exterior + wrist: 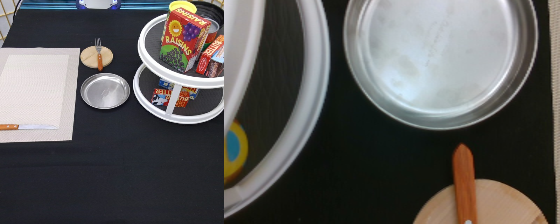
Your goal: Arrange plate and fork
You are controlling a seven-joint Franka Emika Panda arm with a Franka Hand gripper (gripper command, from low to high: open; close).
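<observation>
The plate (pixel 105 90) is seen lying flat on the black surface (pixel 115 165), just beside the right edge of the pale placemat (pixel 37 92) and close to the lower tier of the white two-tier turntable (pixel 175 107) at the exterior view's right. The fork (pixel 99 55) is laid across a small round wooden disc (pixel 92 57) just above the plate toward the exterior view's top, tines pointed away and orange-brown handle toward the plate. A knife (pixel 27 127) with a matching handle is set near the placemat's lower edge, and a raisin box (pixel 184 37) is stood on the turntable's upper tier.

The pincer is not shown in the exterior view, so its opening cannot be told. From the wrist view, the hand is judged to be held above the gap between plate (pixel 441 60) and fork handle (pixel 464 182), with the disc (pixel 501 205) and the turntable rim (pixel 295 115) at the margins. Neither task item appears to be touched or moved yet.

For a clean pick, the plate's raised rim is probably best gripped on the side away from the turntable, where more room is offered. The fork's slim handle is likely best pinched across its width, the loose disc beneath being left undisturbed.
</observation>
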